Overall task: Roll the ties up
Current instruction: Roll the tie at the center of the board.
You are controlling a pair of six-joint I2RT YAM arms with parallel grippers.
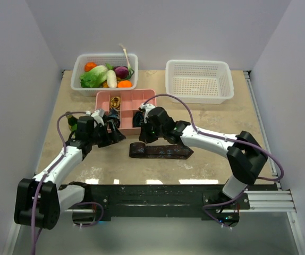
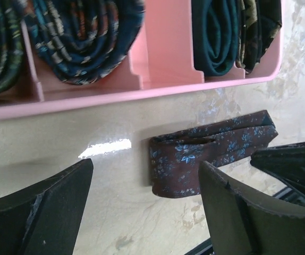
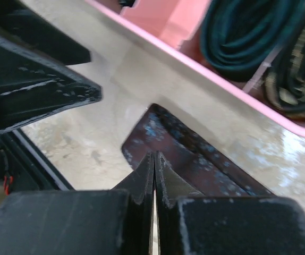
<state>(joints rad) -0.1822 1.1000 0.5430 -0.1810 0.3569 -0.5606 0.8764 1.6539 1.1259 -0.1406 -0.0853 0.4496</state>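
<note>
Currently one tie (image 1: 163,151) lies flat on the table (image 1: 221,122), just in front of the pink tray (image 1: 127,92). Long axis runs left–right, parallel to the tray's near wall. Left end is doubled over into a loose first fold; the rest runs off right, toward the right arm. Not yet a coil.

Right gripper (image 3: 153,159): jaws pressed flush together, tips in the air above the folded end. No fabric shows between them, so neither pinch nor press.

Left gripper (image 2: 147,166): jaws wide apart, nothing in them, low over the table, fold just ahead of the tips.

Judgement: both grippers are near the fold. The left one faces it squarely and could close on it. Rolling would have to run rightward along the strip.

Views:
- Top shows the full length and both arms, but the fold is only a dark lump.
- Left wrist shows the fold's layers, the blue flower print, and rolled ties (image 2: 83,37) in the tray.
- Right wrist alone shows the shut tips above the cloth.
</note>
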